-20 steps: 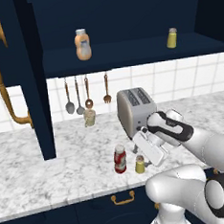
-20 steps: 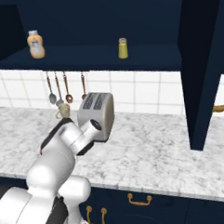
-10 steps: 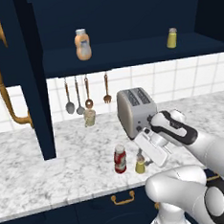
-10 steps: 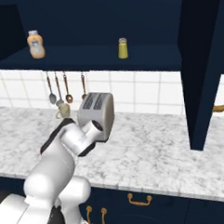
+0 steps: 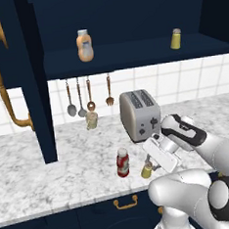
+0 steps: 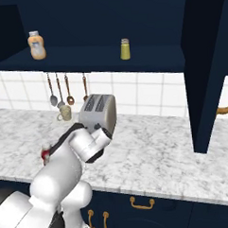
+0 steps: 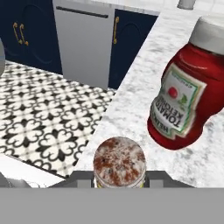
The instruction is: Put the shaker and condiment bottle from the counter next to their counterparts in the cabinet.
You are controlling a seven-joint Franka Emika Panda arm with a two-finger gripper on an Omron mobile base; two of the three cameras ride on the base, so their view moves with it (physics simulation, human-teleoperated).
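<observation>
The yellow shaker [image 7: 119,162] stands near the counter's [image 5: 67,165] front edge, its speckled tan cap low in the hand view. My gripper [image 7: 119,180] is closed, with a finger on each side of the shaker, gripping it. In the left base view the gripper [image 5: 151,163] comes down over the shaker [image 5: 147,172]. The red condiment bottle [image 5: 122,163] [image 7: 183,100] stands just left of it. In the open cabinet [image 5: 131,56], the peach-orange bottle [image 5: 84,45] [image 6: 36,45] and the twin shaker [image 5: 175,38] [image 6: 125,49] stand on the shelf.
A silver toaster [image 5: 140,114] [image 6: 99,112] stands behind the bottle and shaker. Utensils hang by the tiled wall, and a mug stands on the counter below them. The cabinet door [image 5: 15,81] with its brass handle stands open at left. Navy drawers [image 5: 110,210] lie under the counter.
The gripper has sunk a little lower over the shaker. The bottle and the shelf items have not moved, but the shaker has tilted a little.
</observation>
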